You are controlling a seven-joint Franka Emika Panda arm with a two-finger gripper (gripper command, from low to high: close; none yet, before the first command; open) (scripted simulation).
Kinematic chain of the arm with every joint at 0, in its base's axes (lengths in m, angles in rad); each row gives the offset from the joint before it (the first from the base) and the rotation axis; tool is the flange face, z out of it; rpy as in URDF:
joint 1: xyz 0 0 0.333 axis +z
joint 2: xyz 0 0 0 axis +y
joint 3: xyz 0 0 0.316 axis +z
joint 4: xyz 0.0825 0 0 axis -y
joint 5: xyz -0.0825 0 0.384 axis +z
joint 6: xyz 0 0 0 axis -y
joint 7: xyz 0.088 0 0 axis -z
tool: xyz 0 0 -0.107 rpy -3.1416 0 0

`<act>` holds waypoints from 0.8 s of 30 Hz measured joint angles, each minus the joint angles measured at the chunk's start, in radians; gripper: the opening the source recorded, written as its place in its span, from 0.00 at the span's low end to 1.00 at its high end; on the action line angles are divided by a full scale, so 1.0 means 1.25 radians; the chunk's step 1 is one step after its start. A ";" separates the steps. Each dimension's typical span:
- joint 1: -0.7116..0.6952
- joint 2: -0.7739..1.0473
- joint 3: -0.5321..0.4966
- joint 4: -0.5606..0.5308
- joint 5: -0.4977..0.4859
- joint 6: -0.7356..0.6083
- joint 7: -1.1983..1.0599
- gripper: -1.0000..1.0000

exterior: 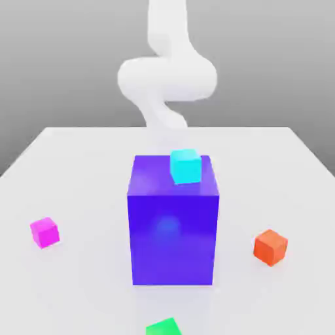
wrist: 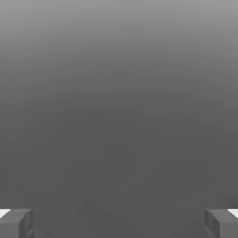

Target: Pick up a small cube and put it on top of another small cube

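Observation:
A small magenta-pink cube [exterior: 44, 232] lies on the white table [exterior: 78, 163] at the exterior view's left, beside the big block. My white arm [exterior: 167, 75] rises at the far side of the table, behind the big blue-violet block [exterior: 173, 226]. In the hand view my gripper [wrist: 119, 223] is open, its two grey fingertips [wrist: 16, 223] set far apart with nothing between them and only plain grey beyond.
A small cyan cube [exterior: 185, 165] sits on top of the big blue-violet block. A small orange cube [exterior: 271, 246] lies at the exterior view's right. A green cube [exterior: 163, 327] lies at the table's near edge.

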 joint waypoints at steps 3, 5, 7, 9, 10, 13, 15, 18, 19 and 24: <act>-0.067 0.063 0.001 -0.036 -0.002 0.040 0.110 0.50; -0.111 0.104 0.002 -0.059 -0.003 0.066 0.181 0.50; -0.154 0.144 0.003 -0.082 -0.004 0.092 0.252 0.50; -0.198 0.184 0.005 -0.105 -0.004 0.118 0.321 0.50; -0.218 0.204 0.005 -0.117 -0.005 0.131 0.356 0.50; -0.278 0.264 0.001 -0.151 -0.009 0.169 0.464 0.50; -0.316 0.304 -0.004 -0.174 -0.013 0.195 0.536 0.50; -0.372 0.364 -0.012 -0.208 -0.018 0.233 0.643 0.50; -0.390 0.384 -0.015 -0.220 -0.019 0.246 0.679 0.50; -0.464 0.484 -0.047 -0.277 -0.024 0.310 0.855 0.50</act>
